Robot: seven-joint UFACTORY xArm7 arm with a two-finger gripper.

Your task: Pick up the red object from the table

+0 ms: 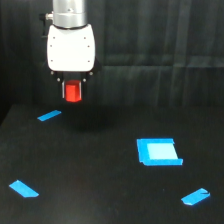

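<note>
The red object (74, 92) is a small stubby red-orange block held between the dark fingers of my gripper (73, 94). It hangs in the air well above the black table (100, 170), at the exterior view's upper left. The gripper is shut on it, below the white wrist housing (71, 46). A faint shadow lies on the table under it.
Blue tape strips lie on the table at the left (49, 116), the lower left (24, 188) and the lower right (195, 197). A blue square (159, 152) sits right of centre. A black backdrop curtain (160, 50) hangs behind.
</note>
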